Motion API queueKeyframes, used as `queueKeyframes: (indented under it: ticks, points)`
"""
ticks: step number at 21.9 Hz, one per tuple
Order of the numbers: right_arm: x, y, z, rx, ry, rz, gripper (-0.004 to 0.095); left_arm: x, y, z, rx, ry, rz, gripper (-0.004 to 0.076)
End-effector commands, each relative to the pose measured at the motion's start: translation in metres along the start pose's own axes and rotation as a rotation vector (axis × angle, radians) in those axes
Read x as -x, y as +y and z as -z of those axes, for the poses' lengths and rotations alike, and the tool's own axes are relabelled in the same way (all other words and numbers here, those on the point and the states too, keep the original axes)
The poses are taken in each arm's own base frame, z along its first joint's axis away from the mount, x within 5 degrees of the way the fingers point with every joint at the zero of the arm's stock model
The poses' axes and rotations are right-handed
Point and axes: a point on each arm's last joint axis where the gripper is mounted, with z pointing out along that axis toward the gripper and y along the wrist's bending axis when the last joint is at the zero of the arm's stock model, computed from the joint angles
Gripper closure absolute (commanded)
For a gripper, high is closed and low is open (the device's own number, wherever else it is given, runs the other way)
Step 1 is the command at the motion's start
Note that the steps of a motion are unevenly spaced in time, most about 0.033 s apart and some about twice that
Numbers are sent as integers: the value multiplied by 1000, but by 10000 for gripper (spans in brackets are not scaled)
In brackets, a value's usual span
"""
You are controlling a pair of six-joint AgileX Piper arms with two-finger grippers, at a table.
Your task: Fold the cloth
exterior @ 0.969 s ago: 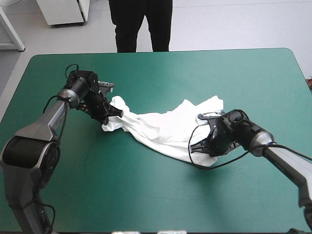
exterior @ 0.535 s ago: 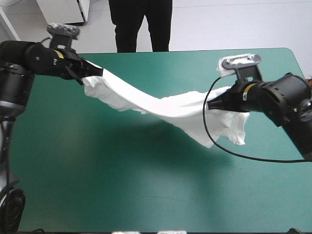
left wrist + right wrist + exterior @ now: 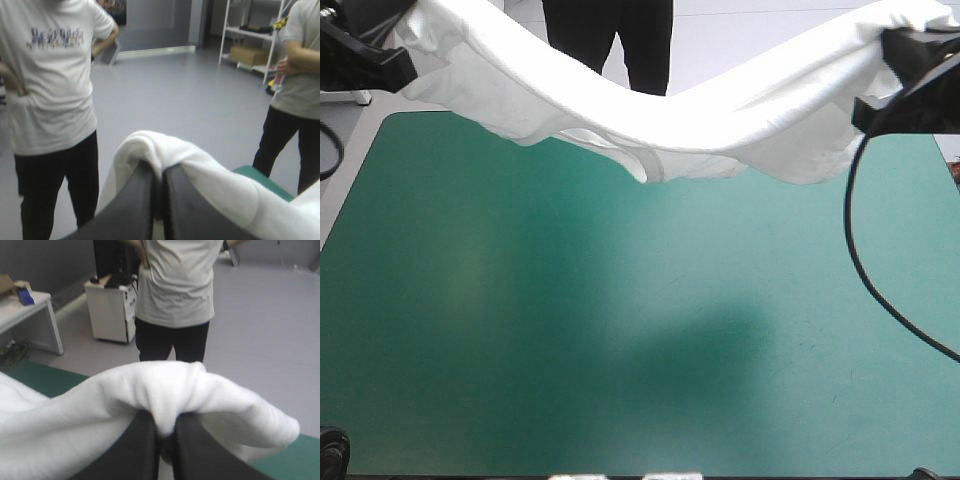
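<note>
The white T-shirt [image 3: 650,115] hangs in a long sagging band high over the far half of the teal-green table [image 3: 620,330], stretched between both arms. My left gripper [image 3: 390,62] holds its left end at the upper left. My right gripper [image 3: 895,60] holds the right end at the upper right. In the left wrist view the black fingers [image 3: 137,205] of my left gripper [image 3: 159,175] are pressed together with white cloth [image 3: 200,175] bunched over their tips. My right gripper [image 3: 165,432] is likewise shut, a fold of the T-shirt [image 3: 150,395] draped over it.
The black cable from the right wrist hangs down over the table's right side [image 3: 865,270]. The shirt's shadow falls across the middle of the cover. The table's far edge [image 3: 470,115] shows beneath the hanging cloth.
Both arms have risen and moved apart, lifting the T-shirt off the table entirely. Earlier it lay crumpled on the cover, then hung partly stretched between the grippers.
</note>
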Motion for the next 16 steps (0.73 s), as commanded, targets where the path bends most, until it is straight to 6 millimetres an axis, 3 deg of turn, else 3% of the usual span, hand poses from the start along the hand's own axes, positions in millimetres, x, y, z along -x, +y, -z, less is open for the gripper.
queueKeyframes:
  ticks: [1,4,10,16]
  points:
    - [23,-3,34,23,-205,0,925,25,-15,33,-56,-217,-18,734]
    - [18,-2,39,42,-144,-10,925,25,-17,37,-63,-202,-25,734]
    - [-9,15,12,182,49,-97,925,-1,-12,24,-47,33,25,734]
    - [-46,23,-3,232,220,-152,925,-57,-8,11,-57,298,94,734]
